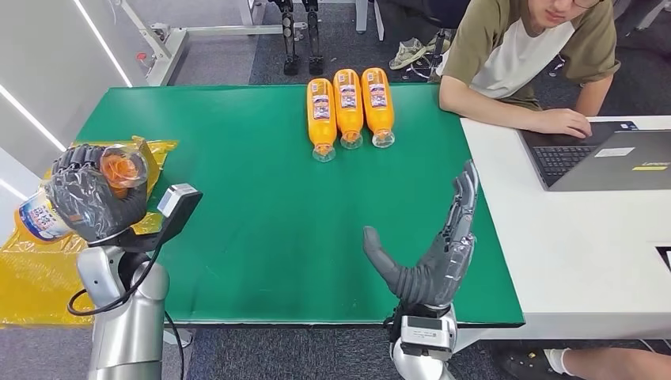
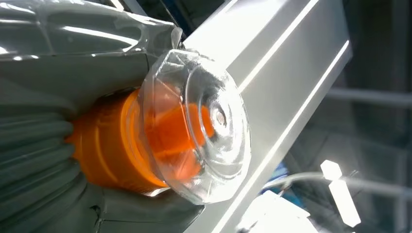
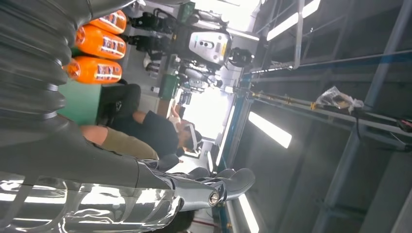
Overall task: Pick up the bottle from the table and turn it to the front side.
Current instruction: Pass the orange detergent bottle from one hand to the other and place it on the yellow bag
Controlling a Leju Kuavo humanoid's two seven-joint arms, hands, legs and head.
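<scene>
The left hand (image 1: 91,198) is raised at the left edge of the green tabletop (image 1: 237,214), above a yellow plastic sheet (image 1: 32,277), and its fingers (image 1: 75,162) are wrapped around the bottle (image 1: 47,215), which is held clear of the tabletop. The bottle's long axis runs roughly level across the head view: the clear cap end (image 1: 123,168) points toward the middle of the tabletop, and the labelled lower body projects out of the far side of the fist, away from the tabletop. The coming rotation therefore depends on a roll about this axis, and it is judged to fall to the left hand, since the bottle is already in its grip. Further right, three orange bottles (image 1: 349,107) lie side by side at the far edge with caps pointing toward the robot. The right hand (image 1: 434,253) stands at the near right of the tabletop with fingers extended and apart, thumb out, holding nothing, well apart from the held bottle. At the far right, a person (image 1: 522,47) works at a laptop (image 1: 593,158) on a white desk (image 1: 570,253). The left wrist view shows the cap close up, an orange collar inside a clear dome, detail the head view does not resolve; the label face cannot be read there.
</scene>
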